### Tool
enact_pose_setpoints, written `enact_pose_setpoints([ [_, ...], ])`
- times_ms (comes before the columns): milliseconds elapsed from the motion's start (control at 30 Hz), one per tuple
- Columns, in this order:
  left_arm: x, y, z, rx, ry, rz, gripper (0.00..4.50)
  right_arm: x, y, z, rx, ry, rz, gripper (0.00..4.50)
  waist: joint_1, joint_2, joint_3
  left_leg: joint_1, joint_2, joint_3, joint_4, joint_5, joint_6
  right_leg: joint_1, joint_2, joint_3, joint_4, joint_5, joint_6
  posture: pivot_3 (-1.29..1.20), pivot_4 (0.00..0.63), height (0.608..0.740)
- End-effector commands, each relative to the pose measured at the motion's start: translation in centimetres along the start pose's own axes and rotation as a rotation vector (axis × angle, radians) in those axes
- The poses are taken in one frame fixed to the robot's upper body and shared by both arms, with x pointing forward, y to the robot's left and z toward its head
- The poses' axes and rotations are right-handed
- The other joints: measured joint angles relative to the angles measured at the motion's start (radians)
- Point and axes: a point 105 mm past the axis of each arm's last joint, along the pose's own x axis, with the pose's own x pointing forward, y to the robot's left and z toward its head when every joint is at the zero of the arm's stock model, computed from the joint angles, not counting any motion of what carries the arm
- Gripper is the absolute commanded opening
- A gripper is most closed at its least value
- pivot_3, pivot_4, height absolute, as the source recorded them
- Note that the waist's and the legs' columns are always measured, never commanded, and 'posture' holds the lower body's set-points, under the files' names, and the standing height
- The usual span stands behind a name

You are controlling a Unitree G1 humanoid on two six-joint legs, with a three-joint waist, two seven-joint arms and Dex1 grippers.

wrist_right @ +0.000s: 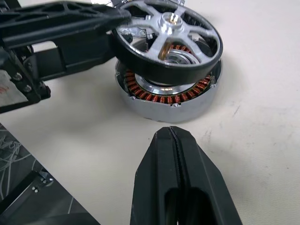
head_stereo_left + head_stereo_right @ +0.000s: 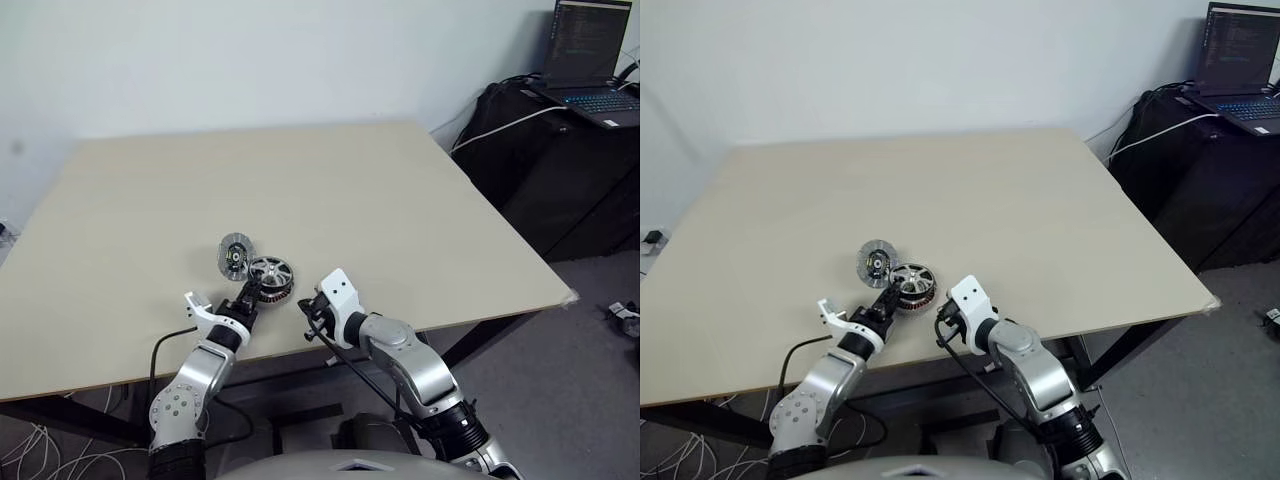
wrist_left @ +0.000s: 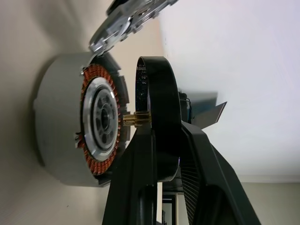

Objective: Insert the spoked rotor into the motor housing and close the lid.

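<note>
The motor housing (image 1: 168,96), a silver cup with a ring of copper coils, sits near the table's front edge. Just above it hangs the spoked rotor (image 1: 171,37), slightly tilted, its hub over the housing's centre. My left gripper (image 2: 252,290) is shut on the rotor's black rim (image 3: 157,93). A small gold shaft (image 3: 136,119) bridges the gap between rotor and housing (image 3: 61,126). The lid (image 2: 235,255), a silver disc with a dark hub, rests tilted just beyond the housing. My right gripper (image 1: 174,136) is shut and empty, a short way to the right of the housing.
The beige table (image 2: 300,170) spreads wide behind the parts, and its front edge lies just under my wrists. To the right, off the table, a dark cabinet (image 2: 560,160) carries an open laptop (image 2: 590,70) and white cables.
</note>
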Motion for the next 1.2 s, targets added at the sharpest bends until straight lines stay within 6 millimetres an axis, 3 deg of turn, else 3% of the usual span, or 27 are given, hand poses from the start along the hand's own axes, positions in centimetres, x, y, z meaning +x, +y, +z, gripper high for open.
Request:
enact_pose_setpoints([
  [33, 0.9, -1.3, -1.4, -0.045, 0.017, -0.048, 0.37, -0.2, -0.3, 1.7, -0.020, -0.061, -0.010, 0.00, 0.000, 0.000, 0.000, 0.000, 0.000, 0.000, 0.000, 0.000, 0.000, 0.000, 0.000, 0.000, 0.000, 0.000, 0.000, 0.00, 0.000, 0.740],
  [133, 1.0, -1.6, -1.4, -0.045, 0.013, -0.049, 0.37, -0.2, -0.3, 1.7, -0.021, -0.061, -0.012, 0.00, 0.000, 0.000, 0.000, 0.000, 0.000, 0.000, 0.000, 0.000, 0.000, 0.000, 0.000, 0.000, 0.000, 0.000, 0.000, 0.00, 0.000, 0.740],
  [500, 0.3, -2.3, -1.5, -0.032, -0.004, -0.054, 4.03, -0.2, -0.4, 1.8, -0.025, -0.064, -0.011, 0.00, 0.000, 0.000, 0.000, 0.000, -0.003, 0.000, 0.000, 0.000, 0.000, 0.000, 0.000, 0.000, 0.000, 0.000, 0.000, 0.00, 0.000, 0.740],
  [1033, -1.6, -2.7, 1.1, -0.011, -0.105, -0.104, 4.03, 0.1, -0.2, 1.9, -0.023, -0.068, 0.000, 0.00, 0.000, 0.000, 0.000, 0.001, -0.001, 0.000, 0.000, 0.000, 0.000, -0.001, 0.000, 0.000, 0.000, 0.000, 0.000, 0.00, 0.000, 0.740],
  [1200, -2.2, -3.9, 2.0, 0.126, -0.137, -0.174, 4.03, 0.0, -0.3, 2.3, -0.024, -0.094, -0.007, 0.00, 0.000, 0.000, 0.000, 0.000, -0.001, 0.000, 0.000, 0.000, 0.000, -0.001, 0.000, 0.000, 0.000, 0.000, 0.000, 0.00, 0.000, 0.740],
])
